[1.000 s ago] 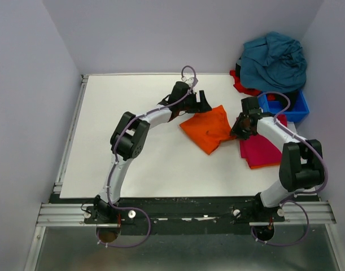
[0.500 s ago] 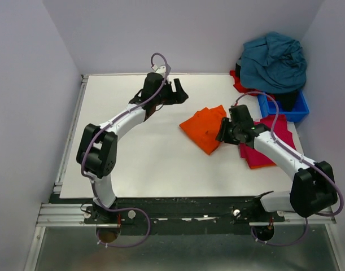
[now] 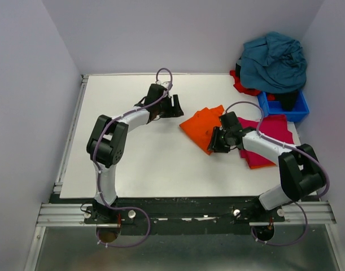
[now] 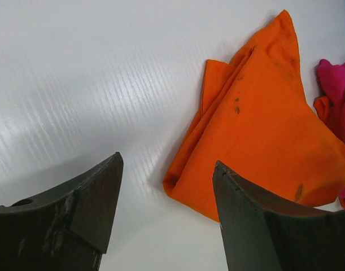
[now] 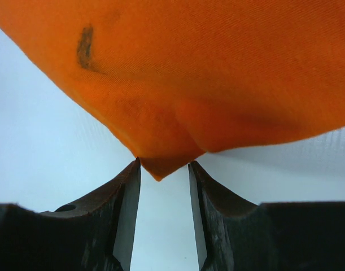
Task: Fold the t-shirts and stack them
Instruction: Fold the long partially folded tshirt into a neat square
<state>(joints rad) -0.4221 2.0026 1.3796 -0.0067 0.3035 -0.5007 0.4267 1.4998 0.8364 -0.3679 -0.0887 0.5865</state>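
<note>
Two changes: left gripper (image 4: 166,164) has backed off the orange t-shirt (image 3: 201,125), jaws wide, empty; right gripper (image 5: 164,165) (narrow, unclosed) now straddles its near corner, right of the table (image 3: 155,164) middle; a fold looks next.

Top external: fixed high above the near edge, looking down on the whole table (image 3: 132,164).
Left wrist: low, slanting down, near the orange t-shirt (image 4: 257,130).
Right wrist: very close, facing its corner.
Shared: orange t-shirt, in all three.
</note>
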